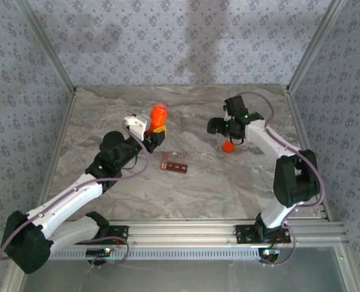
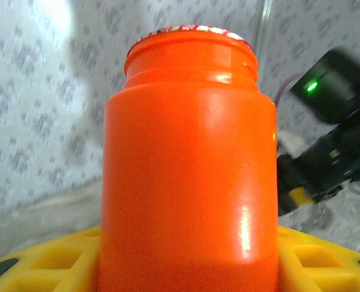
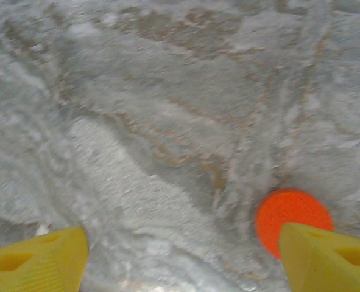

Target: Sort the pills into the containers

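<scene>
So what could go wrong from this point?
1. The left gripper holds the orange bottle with its cap off, away from the containers. Tipping it there could spill its contents over the table.
2. The cap lies close by one finger of the open right gripper. A small move could knock it away.

The right fingers [image 3: 329, 258] hide part of the orange cap [image 3: 286, 214].
</scene>
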Tool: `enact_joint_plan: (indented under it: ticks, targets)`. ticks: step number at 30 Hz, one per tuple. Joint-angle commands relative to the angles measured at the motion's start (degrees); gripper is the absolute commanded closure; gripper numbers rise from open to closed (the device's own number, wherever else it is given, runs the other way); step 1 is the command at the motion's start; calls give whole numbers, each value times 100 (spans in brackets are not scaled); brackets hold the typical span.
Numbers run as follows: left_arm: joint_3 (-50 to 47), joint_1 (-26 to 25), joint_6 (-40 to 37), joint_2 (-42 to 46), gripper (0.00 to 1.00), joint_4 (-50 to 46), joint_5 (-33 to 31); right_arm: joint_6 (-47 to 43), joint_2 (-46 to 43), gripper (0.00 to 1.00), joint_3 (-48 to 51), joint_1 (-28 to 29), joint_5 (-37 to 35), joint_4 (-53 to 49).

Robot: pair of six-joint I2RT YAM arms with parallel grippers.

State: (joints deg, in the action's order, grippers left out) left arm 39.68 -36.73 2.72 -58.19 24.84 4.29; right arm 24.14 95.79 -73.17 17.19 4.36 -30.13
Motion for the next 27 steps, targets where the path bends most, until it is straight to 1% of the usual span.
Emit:
enact_joint_plan:
  ticks: [1, 5, 9, 17, 27]
  targets:
    - [249, 4, -300, 2, 100, 803, 633, -84, 506, 17, -392, -193, -336, -835]
    - [217, -47, -600, 7, 100, 908, 1026, -290, 1045, 16, -800, -261, -505, -1229]
    - [73, -131, -793, 113, 100, 1018, 1050, -357, 1411, 16, -1007, -256, -680, -1436]
    - [-46, -139, -765, 207, 100, 968, 948, -445, 1599, 18, -835, -259, -723, -1381]
    - [-81, -150, -599, 212, 100, 817, 1051, -478, 1733, 25, -499, -251, -653, -1140]
